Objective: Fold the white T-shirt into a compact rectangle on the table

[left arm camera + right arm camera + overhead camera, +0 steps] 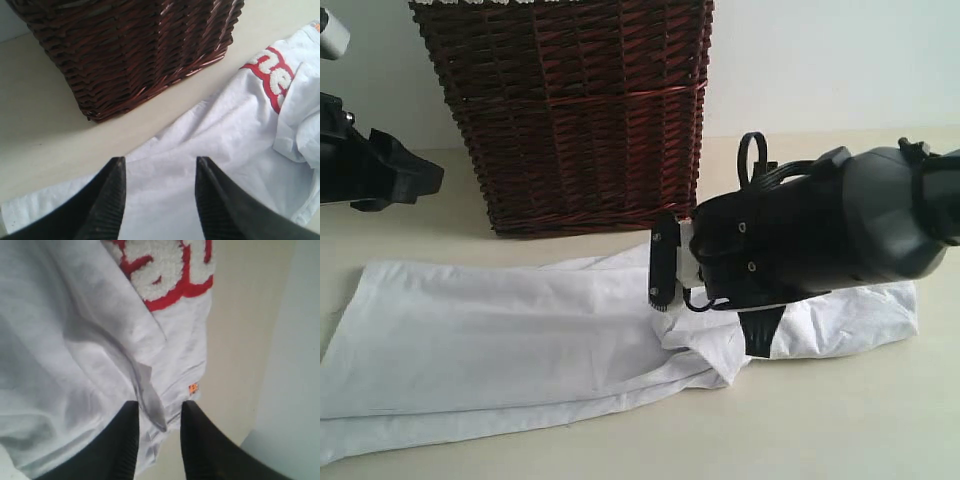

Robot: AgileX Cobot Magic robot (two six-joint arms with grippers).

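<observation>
Light is soft, even and fairly bright; no glare. The wicker basket [570, 110] throws a faint shadow on the table [840, 430] at its base. The right arm [840, 225], close to the exterior lens, reads dark and soft. Wrist views: left gripper [160, 161] and right gripper [160, 404] blurred at edges; white T-shirt [65, 340] folds shade grey.

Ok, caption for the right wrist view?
Right gripper open astride a fold of the white T-shirt, beside its orange tag.

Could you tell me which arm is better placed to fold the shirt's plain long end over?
Probably left: the left gripper hovers open over the shirt's plain end, while the right gripper sits at the lettered end.
</observation>
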